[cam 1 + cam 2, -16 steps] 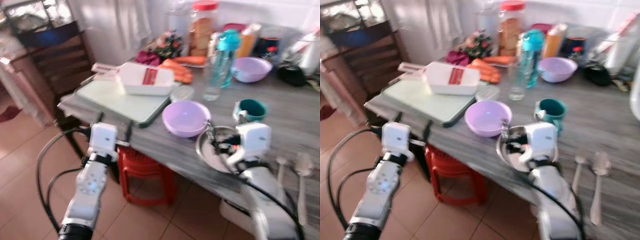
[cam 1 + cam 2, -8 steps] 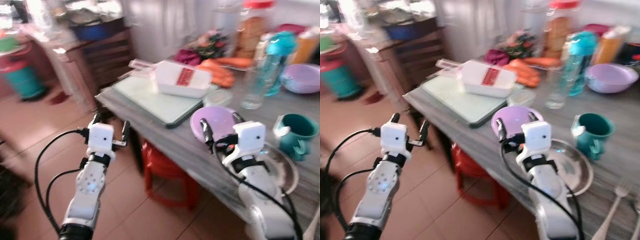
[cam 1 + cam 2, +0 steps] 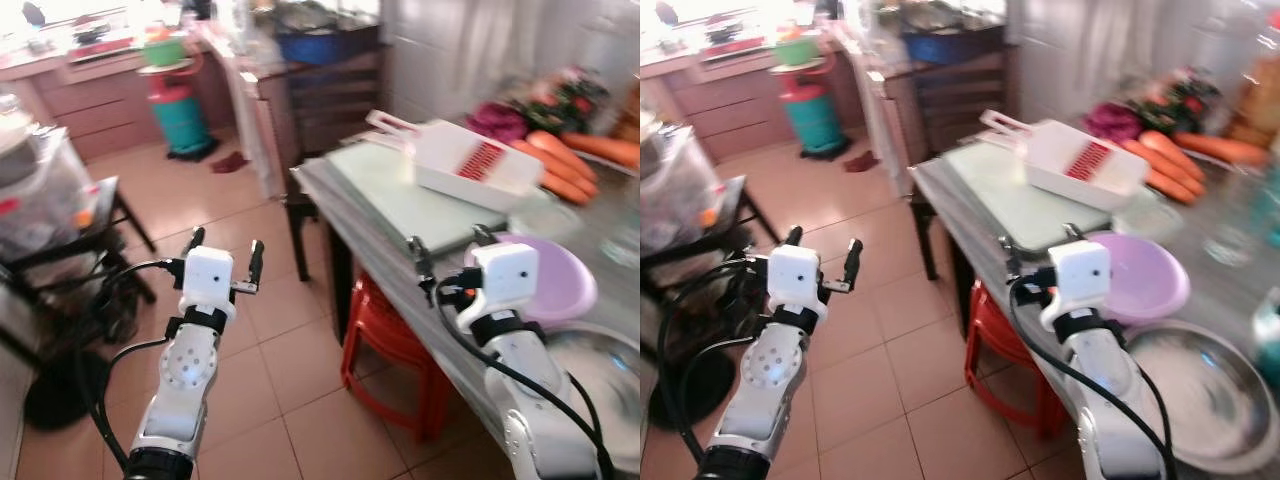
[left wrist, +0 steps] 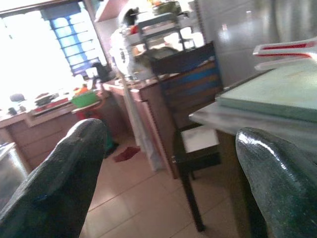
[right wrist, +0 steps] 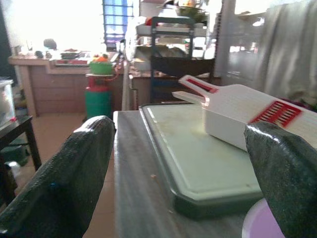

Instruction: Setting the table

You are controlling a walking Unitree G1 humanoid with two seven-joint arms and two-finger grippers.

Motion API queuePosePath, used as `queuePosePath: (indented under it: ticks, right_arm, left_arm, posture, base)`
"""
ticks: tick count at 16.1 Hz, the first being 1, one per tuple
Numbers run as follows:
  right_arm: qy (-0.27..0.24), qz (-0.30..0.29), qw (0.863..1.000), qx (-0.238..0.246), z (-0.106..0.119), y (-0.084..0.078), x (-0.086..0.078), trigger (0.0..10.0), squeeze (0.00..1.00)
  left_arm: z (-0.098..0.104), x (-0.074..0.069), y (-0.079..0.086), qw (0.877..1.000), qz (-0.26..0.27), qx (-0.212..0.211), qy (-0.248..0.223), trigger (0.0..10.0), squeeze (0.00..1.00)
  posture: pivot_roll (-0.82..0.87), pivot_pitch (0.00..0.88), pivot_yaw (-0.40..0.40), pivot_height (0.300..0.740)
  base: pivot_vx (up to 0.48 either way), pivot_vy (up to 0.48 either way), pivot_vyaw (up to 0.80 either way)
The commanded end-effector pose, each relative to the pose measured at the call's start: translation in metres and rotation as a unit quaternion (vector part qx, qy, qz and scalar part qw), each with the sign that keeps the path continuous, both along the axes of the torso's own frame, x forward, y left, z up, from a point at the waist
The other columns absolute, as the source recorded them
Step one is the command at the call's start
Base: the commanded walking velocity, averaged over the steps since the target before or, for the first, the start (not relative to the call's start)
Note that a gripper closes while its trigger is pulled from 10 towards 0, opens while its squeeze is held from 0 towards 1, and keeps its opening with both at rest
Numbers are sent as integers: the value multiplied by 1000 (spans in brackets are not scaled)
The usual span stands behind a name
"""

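A lilac bowl (image 3: 1143, 277) is seen on the grey worktop (image 3: 970, 222), just beside the right gripper (image 3: 1037, 255) on its outer side; nothing can be made out inside it. A metal plate (image 3: 1200, 385) lies nearer the robot than the bowl, alongside the right arm, and its dish looks bare, though the picture is blurred. Beyond the right fingers (image 5: 59, 191) a pale green cutting board (image 5: 190, 148) lies flat on the worktop, and a white slicer box with a red grid (image 3: 1085, 165) rests on the board's far part. Carrots (image 3: 1170, 160) lie past the slicer, with dark red and green produce behind them, too blurred to name.

Both pairs of fingers are spread wide and nothing is held or touched. The right gripper hovers above the worktop's near edge, with the board between its tips in the wrist view. The left gripper (image 3: 222, 262) is held out over the tiled floor (image 3: 250, 340), well apart from the worktop, which lies beyond its right fingertip.

In the left wrist view a dark wooden chair (image 4: 190, 94) is shown at the worktop's end, between the left fingers (image 4: 54, 183), with the board's edge above the right one. In the eye views a red stool (image 3: 1005, 360) is shown under the worktop, below the right gripper; a green gas cylinder (image 3: 810, 105) is seen far ahead of the left fingers.
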State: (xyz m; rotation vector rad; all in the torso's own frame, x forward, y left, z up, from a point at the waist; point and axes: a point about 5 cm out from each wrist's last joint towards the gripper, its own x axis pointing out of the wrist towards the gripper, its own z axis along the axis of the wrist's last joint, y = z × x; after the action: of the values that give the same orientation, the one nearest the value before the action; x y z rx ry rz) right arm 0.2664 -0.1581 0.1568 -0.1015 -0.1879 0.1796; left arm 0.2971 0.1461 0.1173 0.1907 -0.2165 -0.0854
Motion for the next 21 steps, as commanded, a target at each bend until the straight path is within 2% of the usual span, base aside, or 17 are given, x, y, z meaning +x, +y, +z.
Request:
queuePosePath:
  ticks: [1,8,9,11,13,14,15,17,18,19,21]
  right_arm:
    - [-8,17,1000,5,4,10,1,10000,0]
    - [-1,62,998,0,5,19,13,10000,0]
    - [3,66,998,14,4,19,15,10000,0]
    - [27,55,998,19,-7,17,19,10000,0]
    - [53,22,998,40,-21,9,23,10000,0]
    - [94,-17,994,47,-44,-1,25,10000,0]
    - [111,-30,992,57,-52,-4,25,10000,0]
    - [178,-74,978,77,-92,-14,21,10000,0]
    - [198,-74,973,88,-105,-13,19,10000,0]
    - [211,-69,971,84,-115,-12,16,10000,0]
    - [239,-76,966,71,-134,-13,14,10000,0]
  left_arm:
    - [1,0,12,1000,24,8,-5,10000,0]
    - [-8,-9,18,996,90,-5,-5,10000,0]
    - [-11,-11,19,995,98,-8,1,10000,0]
    - [-22,-12,22,994,110,-10,25,10000,0]
    - [-36,-10,24,992,114,-7,56,10000,0]
    - [-55,-9,24,990,98,-7,106,10000,0]
    - [-61,-10,23,988,95,-8,121,10000,0]
    - [-89,-14,17,979,73,-5,192,10000,0]
    - [-100,-17,18,973,62,9,223,10000,0]
    - [-109,-20,16,968,48,5,247,10000,0]
    - [-130,-29,14,950,19,22,311,10000,0]
  posture:
    - [29,0,83,740]
    - [85,0,-13,740]
    - [93,0,-20,740]
    - [102,0,-28,740]
    - [91,0,-37,740]
    - [70,0,-39,740]
    - [67,0,-42,740]
    - [67,0,-48,740]
    - [66,0,-44,740]
    - [72,0,-42,740]
    - [67,0,-34,740]
  base:
    - [0,0,800]
    - [0,0,800]
    - [0,0,0]
    - [0,0,0]
    - [0,0,0]
    - [0,0,0]
    - [0,0,0]
    - [0,0,0]
    - [0,0,0]
    - [0,0,0]
    - [0,0,0]
